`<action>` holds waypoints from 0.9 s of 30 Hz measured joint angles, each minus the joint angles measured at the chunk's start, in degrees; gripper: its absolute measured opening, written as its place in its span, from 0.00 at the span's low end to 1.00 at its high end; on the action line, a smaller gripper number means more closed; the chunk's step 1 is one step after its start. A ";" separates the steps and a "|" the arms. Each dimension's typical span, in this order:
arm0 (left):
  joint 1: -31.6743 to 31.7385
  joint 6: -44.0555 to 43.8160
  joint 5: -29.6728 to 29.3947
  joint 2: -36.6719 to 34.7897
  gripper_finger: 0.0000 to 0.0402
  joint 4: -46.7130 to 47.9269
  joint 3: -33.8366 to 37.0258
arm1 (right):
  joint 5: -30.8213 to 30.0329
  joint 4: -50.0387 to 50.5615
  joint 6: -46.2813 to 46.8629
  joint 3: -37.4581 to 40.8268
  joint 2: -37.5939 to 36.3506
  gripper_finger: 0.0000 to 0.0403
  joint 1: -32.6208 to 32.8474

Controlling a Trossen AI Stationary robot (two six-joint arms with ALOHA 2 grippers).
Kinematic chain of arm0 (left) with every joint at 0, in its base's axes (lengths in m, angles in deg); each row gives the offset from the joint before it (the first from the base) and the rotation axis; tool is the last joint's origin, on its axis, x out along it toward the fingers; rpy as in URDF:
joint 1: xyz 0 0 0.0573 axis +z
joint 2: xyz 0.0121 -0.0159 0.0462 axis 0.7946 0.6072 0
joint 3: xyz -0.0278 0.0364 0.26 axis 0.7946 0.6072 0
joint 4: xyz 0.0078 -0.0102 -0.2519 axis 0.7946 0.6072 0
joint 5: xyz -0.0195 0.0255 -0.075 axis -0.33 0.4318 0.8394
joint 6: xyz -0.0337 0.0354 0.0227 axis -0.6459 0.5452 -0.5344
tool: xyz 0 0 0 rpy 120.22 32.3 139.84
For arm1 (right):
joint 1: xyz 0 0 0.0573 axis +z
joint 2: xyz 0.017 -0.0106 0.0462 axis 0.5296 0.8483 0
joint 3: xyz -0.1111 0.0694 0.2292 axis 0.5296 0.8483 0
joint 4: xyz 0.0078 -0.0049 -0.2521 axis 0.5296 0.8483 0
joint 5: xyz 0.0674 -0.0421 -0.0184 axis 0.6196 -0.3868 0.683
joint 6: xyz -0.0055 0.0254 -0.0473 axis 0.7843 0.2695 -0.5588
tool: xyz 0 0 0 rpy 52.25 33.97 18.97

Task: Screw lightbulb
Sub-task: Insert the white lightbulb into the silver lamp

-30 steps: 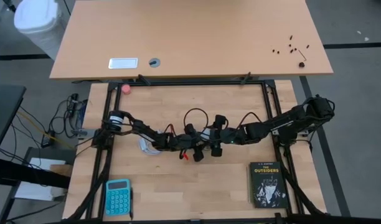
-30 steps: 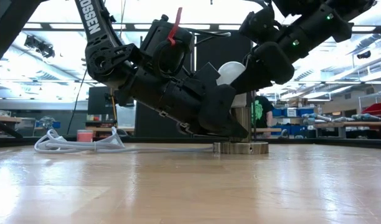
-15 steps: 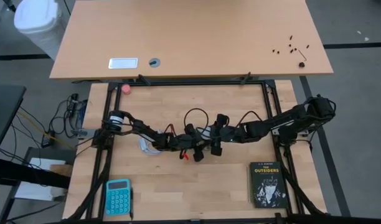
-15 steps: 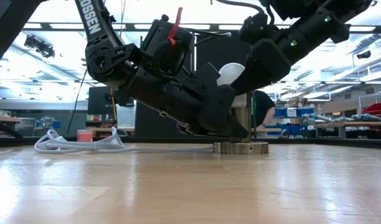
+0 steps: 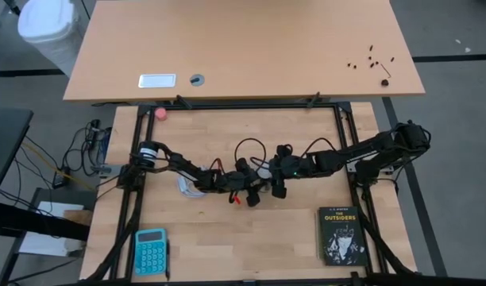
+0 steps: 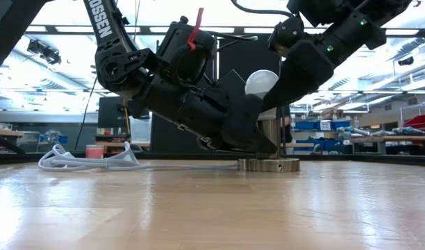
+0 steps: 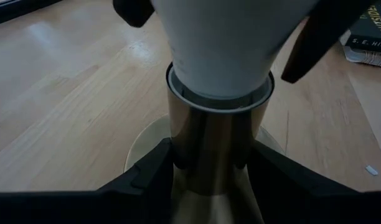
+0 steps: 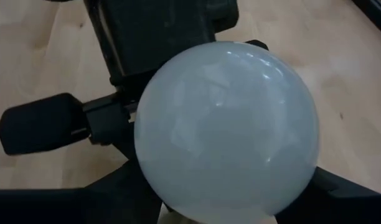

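The white lightbulb [image 6: 261, 82] stands upright with its narrow end in the upright metal tube [image 7: 209, 137] of the socket. The socket's round base [image 6: 268, 164] lies flat on the table's middle. My left gripper [image 7: 212, 171] comes from the table's left and is shut on that tube. My right gripper [image 8: 228, 196] reaches in from the table's right, slanting down, with the frosted globe [image 8: 228, 130] between its fingers. In the high view both grippers meet at the table's middle [image 5: 267, 187], and the bulb shows partly between them. My left gripper pinches the socket's metal tube [image 7: 178, 155] between its two fingers, low down, below the bulb's collar. The fingers come from the table's left, slanting slightly down, and lie across the tube. The socket stands upright on the table. My right gripper has one finger [image 7: 315, 37] on each side of the bulb's globe [image 7: 284, 43], at its wide part. The fingers come from the table's right, slanting down. The bulb stays upright, its narrow end in the socket tube.
A white cord [image 6: 80, 161] runs from the socket toward the table's left. A dark book [image 5: 341, 236] lies at the near right and a blue calculator [image 5: 150, 251] at the near left. A pink cylinder [image 5: 160, 114] rests at the far left edge.
My right gripper has rolled about the bulb and swung slightly toward the table's right, so more of the globe shows in the low view. The bulb, the socket and my left gripper have kept still.
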 joint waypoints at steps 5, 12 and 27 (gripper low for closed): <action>-0.02 -0.35 -1.05 0.00 0.47 -0.51 0.02 | -0.25 0.12 3.77 0.02 0.02 0.59 0.10; -0.04 -3.31 -4.29 0.00 0.47 -0.58 0.06 | -3.53 0.27 10.05 0.02 0.33 0.57 0.95; -1.13 -5.40 -9.94 0.15 0.47 3.35 -2.49 | -5.28 -2.25 19.00 -0.07 3.92 0.57 1.67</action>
